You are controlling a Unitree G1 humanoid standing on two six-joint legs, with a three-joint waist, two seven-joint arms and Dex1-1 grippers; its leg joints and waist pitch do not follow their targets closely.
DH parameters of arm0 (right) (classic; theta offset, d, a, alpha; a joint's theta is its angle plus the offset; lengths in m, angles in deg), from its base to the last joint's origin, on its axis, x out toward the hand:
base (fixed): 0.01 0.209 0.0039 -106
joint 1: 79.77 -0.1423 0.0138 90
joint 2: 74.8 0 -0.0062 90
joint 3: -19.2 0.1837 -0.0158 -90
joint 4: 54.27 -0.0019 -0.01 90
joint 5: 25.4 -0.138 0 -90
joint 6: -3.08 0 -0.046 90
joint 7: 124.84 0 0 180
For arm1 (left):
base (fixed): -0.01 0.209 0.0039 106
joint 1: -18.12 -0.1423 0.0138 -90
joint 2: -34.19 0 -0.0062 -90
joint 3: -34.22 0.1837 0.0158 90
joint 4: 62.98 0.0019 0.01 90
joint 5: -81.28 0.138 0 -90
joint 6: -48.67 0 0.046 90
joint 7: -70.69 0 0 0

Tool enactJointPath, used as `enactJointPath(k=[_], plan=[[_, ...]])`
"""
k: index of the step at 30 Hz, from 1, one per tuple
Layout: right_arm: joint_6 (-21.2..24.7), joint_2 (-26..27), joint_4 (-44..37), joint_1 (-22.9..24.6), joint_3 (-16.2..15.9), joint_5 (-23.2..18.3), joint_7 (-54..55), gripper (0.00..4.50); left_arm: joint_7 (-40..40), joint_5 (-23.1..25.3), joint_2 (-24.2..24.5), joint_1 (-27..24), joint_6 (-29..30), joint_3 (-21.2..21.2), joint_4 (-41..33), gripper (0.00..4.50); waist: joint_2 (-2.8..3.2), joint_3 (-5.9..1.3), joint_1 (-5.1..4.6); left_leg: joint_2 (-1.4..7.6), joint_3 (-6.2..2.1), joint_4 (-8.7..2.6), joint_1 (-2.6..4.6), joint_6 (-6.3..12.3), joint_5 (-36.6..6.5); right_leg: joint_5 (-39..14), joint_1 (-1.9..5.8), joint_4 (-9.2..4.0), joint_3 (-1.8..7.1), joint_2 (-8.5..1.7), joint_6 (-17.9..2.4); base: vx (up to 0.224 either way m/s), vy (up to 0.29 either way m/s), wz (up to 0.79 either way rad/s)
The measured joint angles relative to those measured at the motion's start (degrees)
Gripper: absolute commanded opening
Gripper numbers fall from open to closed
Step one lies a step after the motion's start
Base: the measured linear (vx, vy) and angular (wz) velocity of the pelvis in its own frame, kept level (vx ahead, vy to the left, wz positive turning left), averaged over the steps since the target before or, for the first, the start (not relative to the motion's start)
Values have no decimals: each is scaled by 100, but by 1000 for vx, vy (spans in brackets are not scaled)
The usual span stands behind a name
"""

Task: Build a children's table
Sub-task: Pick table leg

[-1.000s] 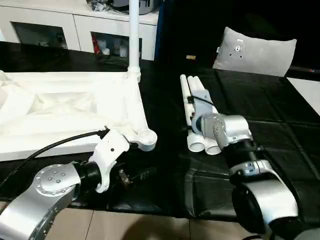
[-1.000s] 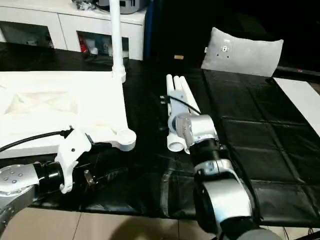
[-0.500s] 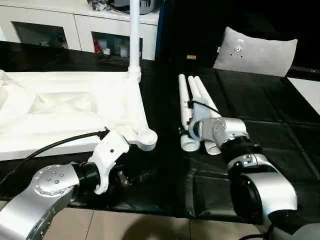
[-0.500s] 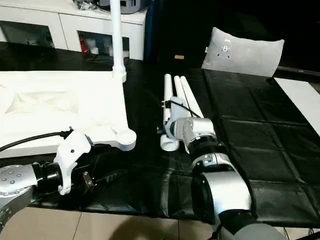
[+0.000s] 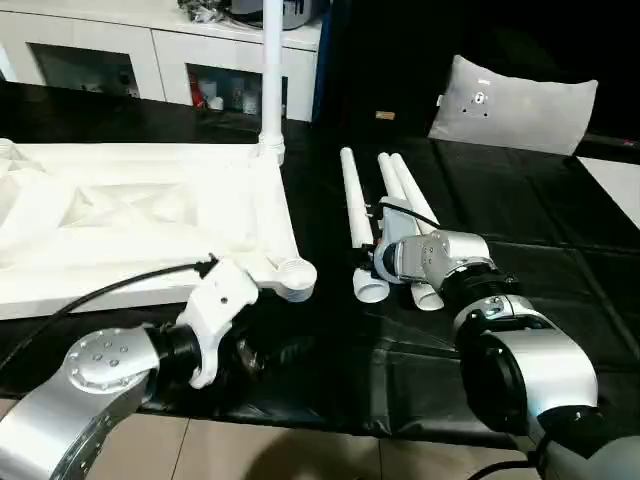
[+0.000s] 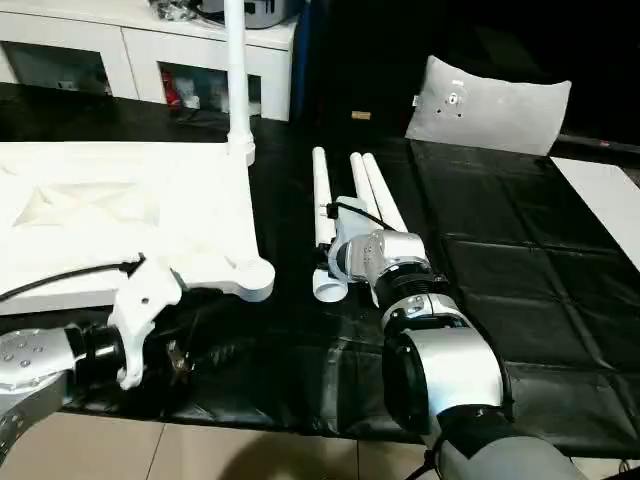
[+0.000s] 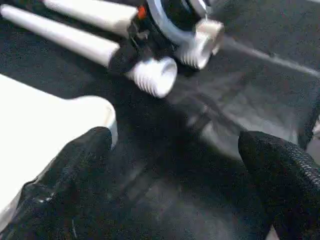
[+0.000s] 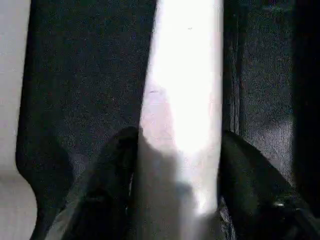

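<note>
The white table top [image 5: 130, 220] lies underside up on the black mat, with one leg [image 5: 271, 70] standing upright in its far right corner socket. Three more legs lie on the mat to its right. My right gripper [image 5: 373, 262] is shut on the leftmost leg [image 5: 355, 215] near its threaded end, and the black fingers [image 8: 117, 165] press both sides of that leg [image 8: 185, 100]. The other two legs [image 5: 405, 190] lie side by side, apart from it. My left gripper [image 7: 175, 160] is open and low over the mat, just beside the near right corner socket [image 5: 296, 275].
A grey-white pillow [image 5: 515, 103] leans at the back right. A white cabinet [image 5: 150, 55] with glass doors runs along the back left. A white panel [image 5: 615, 185] borders the mat on the right, and the tiled floor [image 5: 300, 455] begins at the mat's front edge.
My right gripper has swung the leftmost leg to the left, away from the other two and closer to the table top. The left arm has stayed where it was.
</note>
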Motion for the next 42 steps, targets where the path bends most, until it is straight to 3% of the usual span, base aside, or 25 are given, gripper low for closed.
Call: enactJointPath(k=[7, 12, 14, 17, 21, 24, 31, 34, 42], plan=[[-256, 41, 95, -9, 276, -174, 158, 195, 159, 132, -19, 92, -184, 0, 332, 450, 21, 8, 1, 0, 2, 0, 0, 0, 0, 1, 0, 0, -1, 0, -2, 0, 0, 0], [-619, 58, 54, 108, 674, -491, 121, 194, 414, 101, -398, 351, -168, -126, 463, 450, 56, 31, 22, 0, 3, -1, -8, 0, 1, 1, -2, -2, -3, 0, -2, 0, 0, 0], [-1094, 159, -446, 446, 885, -748, -197, 194, 799, 118, -800, 658, -179, -336, 749, 450, 71, 42, 40, 0, 8, -2, -30, 36, 21, 2, -13, -4, -7, -2, -2, 0, 0, 0], [-1004, 160, -1390, 742, 965, -1154, -844, 193, 1406, 81, -1393, 1200, -169, -828, 1258, 450, 68, 51, 33, -1, 11, -5, -52, 65, 40, 14, -25, -9, -8, -1, -4, 0, 0, 0], [-860, 88, -2766, 1182, 870, -1553, -1687, 193, 1733, -307, -1845, 1734, -102, -1286, 1582, 450, 58, 48, 46, 0, 12, -10, -50, 74, 44, 15, -25, -16, -9, -3, -5, 0, 0, 0], [-656, 92, -3945, 1988, 782, -2170, -2461, 193, 1823, -855, -2379, 2328, -3, -1583, 1920, 450, 40, 53, 127, 1, 12, -12, -58, 79, 44, 15, -25, -21, -9, -5, -5, 0, 0, 0], [77, 69, -5429, 2793, 336, -2933, -3396, 193, 2171, -2302, -3351, 3505, 305, -2386, 2656, 450, 23, 68, 97, -1, 14, -14, -53, 92, 48, 30, -25, -21, -9, -9, -8, 0, 0, 0], [349, 47, -5971, 2984, 139, -3279, -3570, 193, 2164, -2642, -3423, 3757, 467, -2465, 2824, 450, 17, 71, 87, -1, 13, -22, -50, 98, 51, 31, -25, -21, -10, -8, -7, 0, 0, 0], [510, 43, -6331, 3097, -82, -3517, -3767, 193, 2124, -2590, -3181, 3778, 736, -2291, 2892, 450, 27, 82, 91, 0, 9, -23, -64, 99, 55, 35, -25, -37, -11, -11, -1, 0, 0, 0]])
